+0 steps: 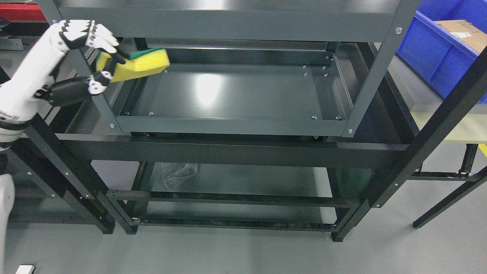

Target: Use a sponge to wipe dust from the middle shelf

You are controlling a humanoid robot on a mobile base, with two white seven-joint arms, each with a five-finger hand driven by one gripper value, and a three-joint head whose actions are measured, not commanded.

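My left hand point(99, 57) comes in from the upper left, white with black joints, and is shut on a yellow sponge point(141, 66) with a green scouring top. The sponge is held in the air in front of the rack, near its left front post, its far end toward the tray of the dark grey middle shelf point(228, 95). It does not touch the shelf surface. The hand itself sits outside the left front post point(93, 83) of the rack. My right hand is out of view.
The top shelf's rim point(228, 24) overhangs the middle tray. A lower shelf holds a crumpled clear plastic bag point(179, 171). A blue bin point(445, 49) with a cardboard box stands at the right, beside a black frame post point(441, 121).
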